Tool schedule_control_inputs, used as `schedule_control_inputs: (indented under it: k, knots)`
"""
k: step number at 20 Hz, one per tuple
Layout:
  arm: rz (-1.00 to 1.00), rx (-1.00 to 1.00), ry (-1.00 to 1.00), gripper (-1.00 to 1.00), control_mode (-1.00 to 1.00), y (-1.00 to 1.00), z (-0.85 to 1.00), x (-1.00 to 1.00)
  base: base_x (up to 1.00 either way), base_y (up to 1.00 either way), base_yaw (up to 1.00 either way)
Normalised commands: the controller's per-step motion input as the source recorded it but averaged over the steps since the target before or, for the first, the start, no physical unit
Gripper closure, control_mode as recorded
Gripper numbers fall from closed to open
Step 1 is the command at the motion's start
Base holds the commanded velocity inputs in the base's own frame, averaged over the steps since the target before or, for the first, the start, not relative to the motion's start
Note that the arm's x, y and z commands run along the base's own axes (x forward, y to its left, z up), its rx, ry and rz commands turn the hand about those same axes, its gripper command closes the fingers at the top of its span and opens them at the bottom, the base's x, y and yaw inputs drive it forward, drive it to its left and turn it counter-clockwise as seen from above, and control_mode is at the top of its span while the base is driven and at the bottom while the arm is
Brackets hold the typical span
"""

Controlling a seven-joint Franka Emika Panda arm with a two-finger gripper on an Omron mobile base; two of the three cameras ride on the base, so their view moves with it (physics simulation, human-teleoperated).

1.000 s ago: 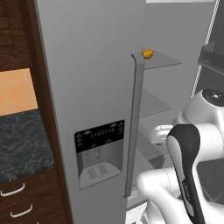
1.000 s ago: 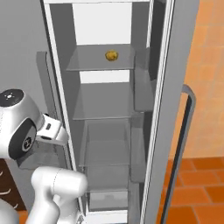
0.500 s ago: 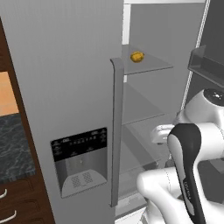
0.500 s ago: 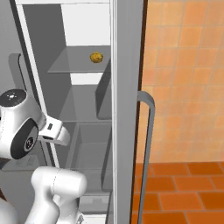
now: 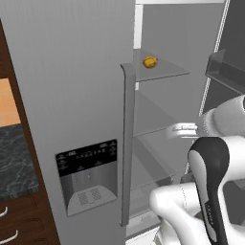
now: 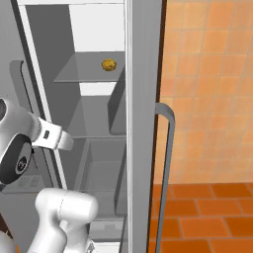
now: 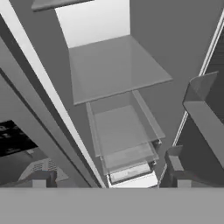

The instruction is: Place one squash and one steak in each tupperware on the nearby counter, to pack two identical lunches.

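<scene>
Left base view: a squash (image 5: 150, 62) sits on an upper glass shelf (image 5: 167, 72) of the open fridge, beyond the grey door handle (image 5: 127, 143); the dark stone table (image 5: 14, 162) lies at far left. Right base view: the squash (image 6: 109, 64) rests on that shelf. Hand view: the pincer (image 7: 111, 181) is spread wide, holding and touching nothing, facing a lower drawer (image 7: 124, 135).

The arm (image 5: 191, 210) is made of smooth, rounded white shells with a glossy finish. One joint cover (image 5: 210, 167) is black and carries small pale lettering. Two dark fingers (image 7: 41, 179) have square, blocky tips.
</scene>
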Motion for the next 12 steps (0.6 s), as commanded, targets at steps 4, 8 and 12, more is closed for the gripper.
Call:
schedule_control_inputs:
  k: [4,8,12]
  knots:
    - [-0.26,0.13,-0.2,-1.0,-1.0,0.05,1.0,0.16,0.0,0.0,0.0]
    - [-0.23,0.16,0.0,-1.0,-1.0,-0.21,0.84,0.48,0.0,0.0,0.0]
    - [-0.11,0.09,0.0,-1.0,-1.0,-0.19,0.66,0.54,0.0,0.0,0.0]
